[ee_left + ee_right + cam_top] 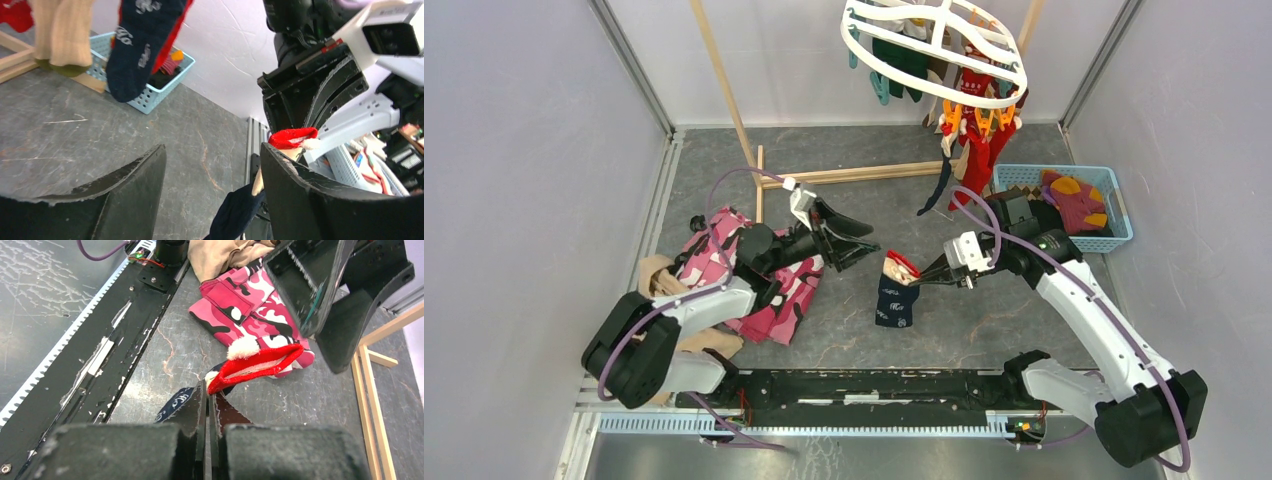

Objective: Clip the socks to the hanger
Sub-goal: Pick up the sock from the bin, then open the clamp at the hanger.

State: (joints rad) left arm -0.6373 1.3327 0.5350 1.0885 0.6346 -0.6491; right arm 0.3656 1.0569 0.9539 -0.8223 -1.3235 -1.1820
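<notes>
Right gripper [207, 390]: fingers pressed flat together with no gap, pinching the Navy sock by the edge of its cuff.
Navy sock [896, 298]: near the middle of the table, hanging from that pinch. It has a dark blue body with small pale motifs and a bright red cuff edged in white fluff. The cuff mouth stands open as a loop on the side toward the left arm. I cannot tell whether the toe touches the tabletop.
Left gripper [874, 241]: jaws spread wide and holding nothing, at 9 o'clock of the held sock. The red cuff sits just beside one finger – whether it touches is unclear.
Hanger [854, 52]: a white oval ring with crossbars, up at 1 o'clock of the table, tilted.
Clips [979, 120]: orange ones along the near edge of the ring, teal ones on its 9 o'clock side.
Hung socks [974, 150]: red ones dangle from the orange clips, dark green ones hang under the ring's far side, and a dark one hangs lowest.
Blue basket [1114, 238]: at 3 o'clock, against the wall.
Basket socks [1074, 200]: maroon with yellow patches, lying in the basket.
Pink camouflage cloth [784, 290]: crumpled at 9 o'clock, partly under the left arm.
Tan cloth [659, 280]: bunched just beyond it, nearer the wall.
Wooden rack [724, 80]: a pale pole leaning up at 11 o'clock – its foot bars lie on the table.
</notes>
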